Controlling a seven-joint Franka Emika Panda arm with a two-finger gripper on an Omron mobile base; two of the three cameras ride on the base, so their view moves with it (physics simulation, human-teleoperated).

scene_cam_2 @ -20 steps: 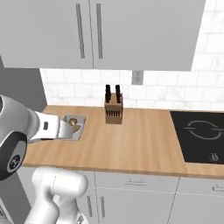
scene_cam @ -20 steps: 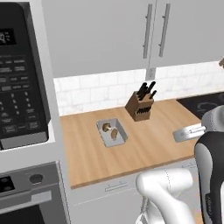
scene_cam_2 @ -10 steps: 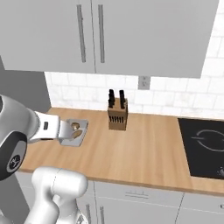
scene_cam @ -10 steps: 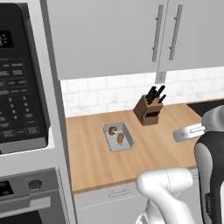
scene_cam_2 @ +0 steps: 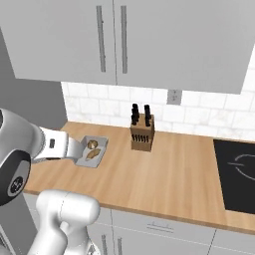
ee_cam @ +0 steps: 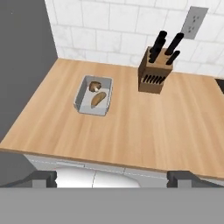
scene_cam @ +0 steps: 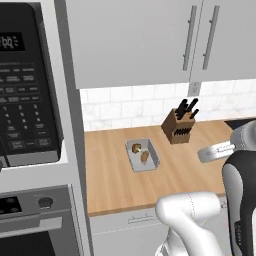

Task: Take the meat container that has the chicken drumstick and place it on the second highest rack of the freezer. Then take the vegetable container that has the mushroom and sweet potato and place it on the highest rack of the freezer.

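The gripper [ee_cam: 113, 177] hangs back over the near edge of the wooden counter [ee_cam: 144, 131] with its fingers spread wide and nothing between them. Ahead of it and off to its left sits the grey vegetable container [ee_cam: 93, 95], well apart from the fingertips, with the mushroom [ee_cam: 94, 86] at its far end and the sweet potato [ee_cam: 99, 99] just beside it. A knife block [ee_cam: 155, 73] stands farther ahead to the right, against the tiled wall.
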